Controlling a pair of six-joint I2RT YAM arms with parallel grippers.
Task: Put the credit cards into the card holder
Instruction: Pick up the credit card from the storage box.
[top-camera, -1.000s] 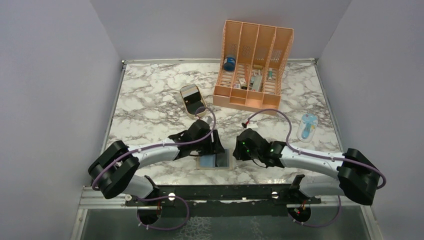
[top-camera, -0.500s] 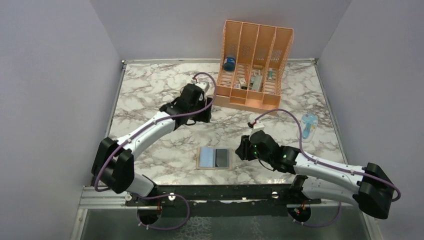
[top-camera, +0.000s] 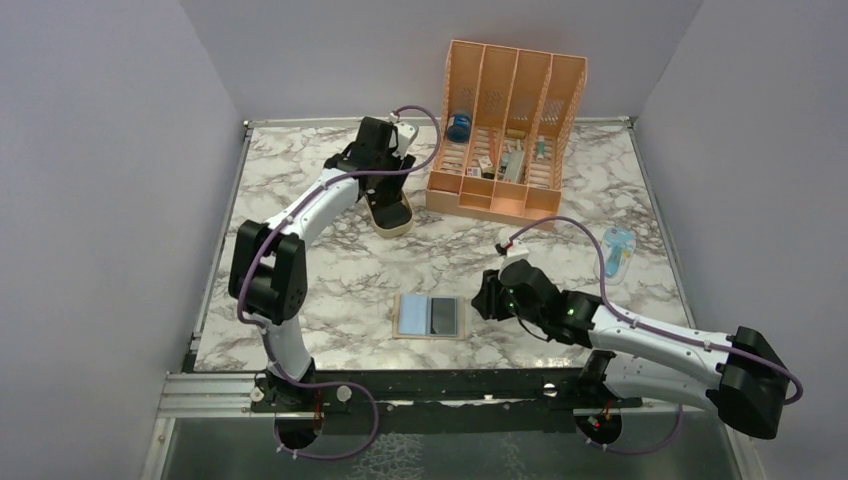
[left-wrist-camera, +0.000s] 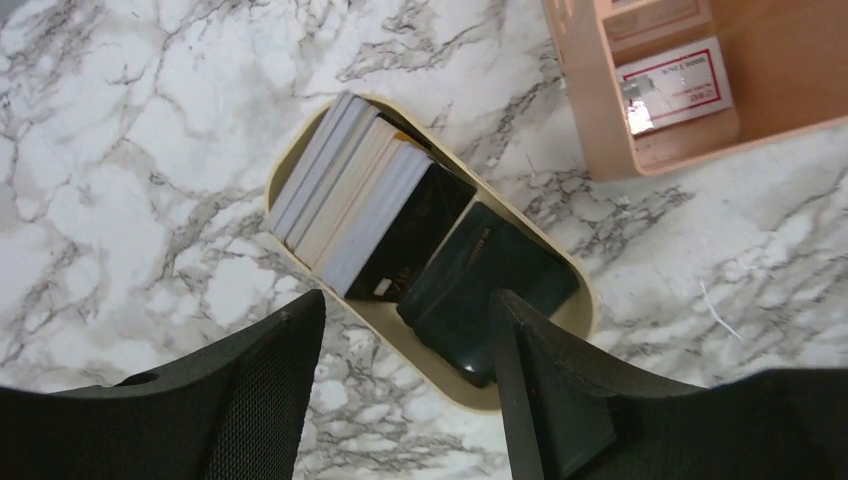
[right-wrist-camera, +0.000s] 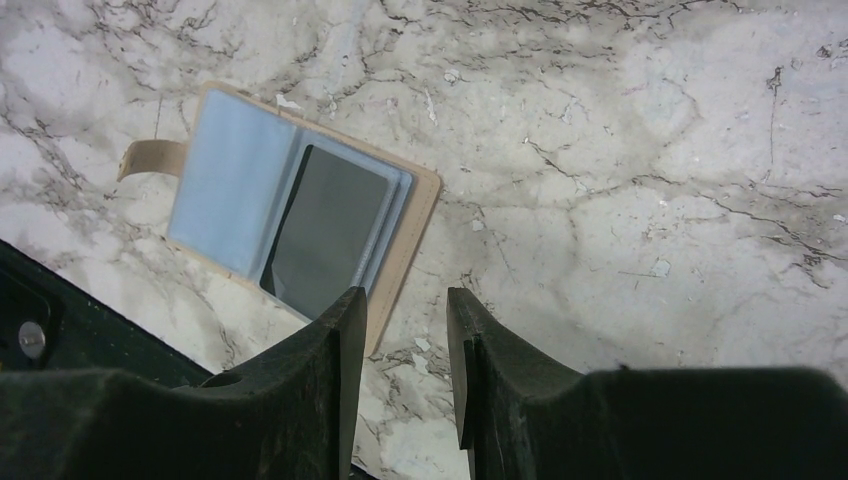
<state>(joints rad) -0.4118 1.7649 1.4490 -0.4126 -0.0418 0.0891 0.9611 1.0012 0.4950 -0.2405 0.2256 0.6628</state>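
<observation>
The card holder (top-camera: 430, 316) lies open and flat near the table's front edge, showing light-blue pockets. A dark grey credit card (right-wrist-camera: 325, 235) sits in its right half, and its snap tab (right-wrist-camera: 150, 157) sticks out to the left. More credit cards (left-wrist-camera: 350, 200) stand stacked in a tan oval tray (top-camera: 392, 218) at the back, with a black card (left-wrist-camera: 425, 225) leaning against them. My left gripper (left-wrist-camera: 405, 305) hangs open above that tray (left-wrist-camera: 520, 385) and holds nothing. My right gripper (right-wrist-camera: 405, 300) is open by a narrow gap, empty, just right of the card holder (right-wrist-camera: 230, 180).
A big orange slotted organizer (top-camera: 505, 130) stands at the back right of the tray, with a blue jar (top-camera: 459, 127) and small items in it. Its front corner (left-wrist-camera: 690, 120) is close to my left gripper. A pale blue object (top-camera: 614, 253) lies at the right.
My left arm has swung from the card holder to the back and now hangs over the oval tray. My right gripper stayed just to the right of the card holder.
</observation>
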